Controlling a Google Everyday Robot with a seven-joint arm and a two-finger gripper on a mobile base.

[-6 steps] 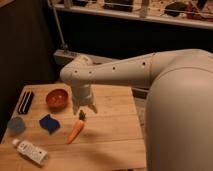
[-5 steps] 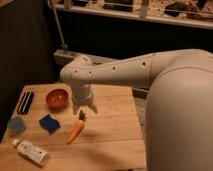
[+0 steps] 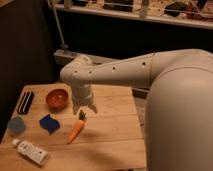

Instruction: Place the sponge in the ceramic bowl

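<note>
1. Sponge (image 3: 49,123): a dark blue flat block with wavy edges. It lies flat on the wooden table (image 3: 115,131), in the left part of the tabletop as pictured. Nothing touches it and nothing rests on it.

2. Ceramic bowl (image 3: 53,103): orange-red and glossy. It stands upright just beyond the sponge, toward the far edge of the table and slightly to the picture-right. A narrow strip of bare wood separates it from the sponge. No object is visible inside it.

3. Gripper (image 3: 84,109): positioned to the picture-right of the sponge and somewhat farther back, beside the bowl. It points down at the tabletop. Its two fingers (image 3: 75,109) stand apart with nothing between them. It is clear of the sponge.

4. Carrot (image 3: 76,131): lies on the table just to the picture-right of the sponge. Its green top points at the gripper and sits directly below the fingers.

5. Pale grey-blue cup (image 3: 16,125): stands to the picture-left of the sponge, close to the table's edge.

6. White tube (image 3: 31,152): lies nearer the camera than the sponge, on the picture-left.

7. Black object (image 3: 25,102): lies beyond the sponge and to the picture-left, at the far left corner.

8. Arm (image 3: 115,72): white, reaching in from the picture-right, well above the sponge's level.
</note>
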